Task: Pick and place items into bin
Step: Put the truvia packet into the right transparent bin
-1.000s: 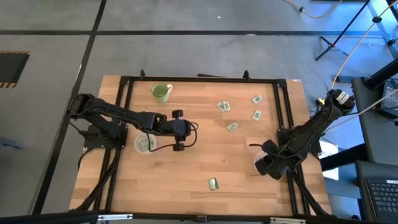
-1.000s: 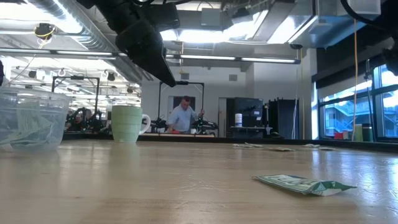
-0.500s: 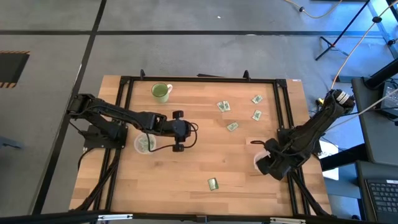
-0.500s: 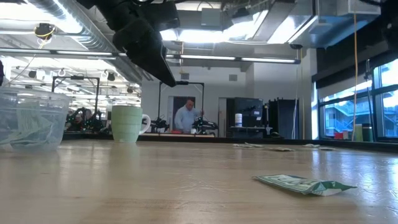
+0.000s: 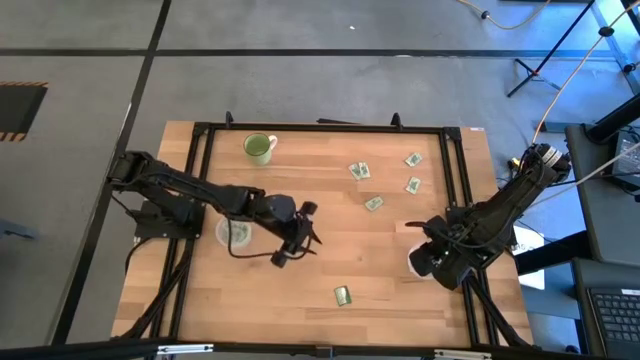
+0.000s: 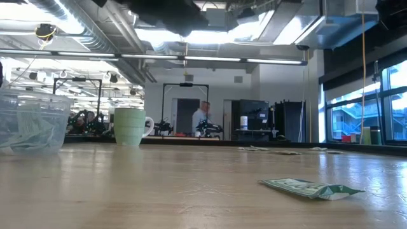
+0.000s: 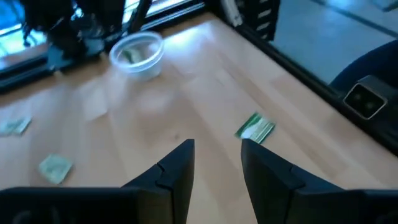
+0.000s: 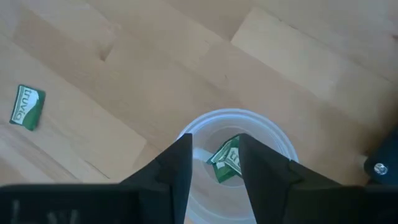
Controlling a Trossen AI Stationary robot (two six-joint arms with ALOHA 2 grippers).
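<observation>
Several green-and-white packets lie flat on the wooden table: one near the front edge (image 5: 343,295), which also shows in the left wrist view (image 7: 255,127) and the low view (image 6: 311,187), and others at the far right (image 5: 359,170) (image 5: 412,184) (image 5: 373,203). My left gripper (image 5: 308,240) (image 7: 216,165) is open and empty above the table's middle. My right gripper (image 5: 425,255) (image 8: 211,165) is open above a clear round tub (image 8: 233,121) holding one packet (image 8: 225,160).
A second clear tub (image 5: 233,232) (image 6: 32,127) with packets stands by the left arm. A light-green mug (image 5: 259,148) (image 6: 130,126) stands at the far left. A black frame (image 5: 320,127) runs along the table's edges. A person stands in the room far behind (image 6: 203,117).
My left gripper has swung toward the table's near edge and turned toward the near right, away from the left tub; in the low view it has risen to near the top of the picture. My right gripper has shifted slightly over its tub.
</observation>
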